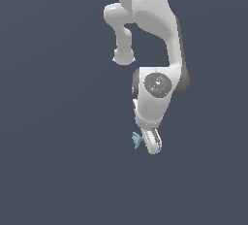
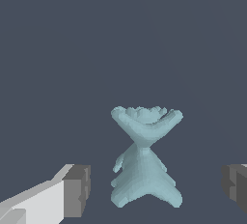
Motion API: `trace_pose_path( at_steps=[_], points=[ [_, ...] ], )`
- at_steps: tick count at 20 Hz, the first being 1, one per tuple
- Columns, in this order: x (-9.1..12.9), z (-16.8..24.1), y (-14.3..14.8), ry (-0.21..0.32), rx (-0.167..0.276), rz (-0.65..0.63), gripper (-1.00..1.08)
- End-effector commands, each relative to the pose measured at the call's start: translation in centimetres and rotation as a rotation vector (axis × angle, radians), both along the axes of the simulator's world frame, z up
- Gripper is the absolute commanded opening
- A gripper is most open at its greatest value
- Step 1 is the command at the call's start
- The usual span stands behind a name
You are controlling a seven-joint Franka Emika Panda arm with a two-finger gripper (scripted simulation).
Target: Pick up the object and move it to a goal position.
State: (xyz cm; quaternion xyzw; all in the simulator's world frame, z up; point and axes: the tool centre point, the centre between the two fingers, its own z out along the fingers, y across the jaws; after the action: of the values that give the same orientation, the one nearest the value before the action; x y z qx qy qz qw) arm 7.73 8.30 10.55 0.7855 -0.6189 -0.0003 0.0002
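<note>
The white arm [image 1: 160, 30] reaches down from twelve o'clock in the exterior view, its wrist bent so that the claw [image 1: 151, 144] sits a little below the centre of the frame over a plain dark blue-grey surface [image 1: 58, 170]. The object [image 1: 136, 139], a tiny pale teal item with a pinched waist and flared, spiky ends, lies just beside the claw at its nine o'clock side in that view; whether the two touch cannot be told there.

The wrist view shows the object [image 2: 144, 158] close up, lying between the two grey finger pads [image 2: 77, 190], which stand well apart on either side with dark surface visible between each pad and the object. The claw is released, grasping nothing.
</note>
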Motion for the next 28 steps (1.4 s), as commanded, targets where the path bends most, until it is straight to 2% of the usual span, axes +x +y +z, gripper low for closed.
trace_pose_path(
  at_steps=[1,6,14,20,21,28],
  points=[
    [0.0,0.0,0.0,-0.001,0.0,-0.007,1.0],
    [0.0,-0.7,0.0,0.0,0.0,-0.003,1.0],
    [-0.1,-4.6,0.0,0.0,0.0,-0.007,1.0],
    [0.0,-5.0,0.0,-0.001,0.0,-0.007,1.0],
    [0.0,-5.0,0.0,-0.001,0.0,-0.007,-1.0],
    [0.0,-5.0,0.0,-0.001,0.0,-0.007,-1.0]
  ],
)
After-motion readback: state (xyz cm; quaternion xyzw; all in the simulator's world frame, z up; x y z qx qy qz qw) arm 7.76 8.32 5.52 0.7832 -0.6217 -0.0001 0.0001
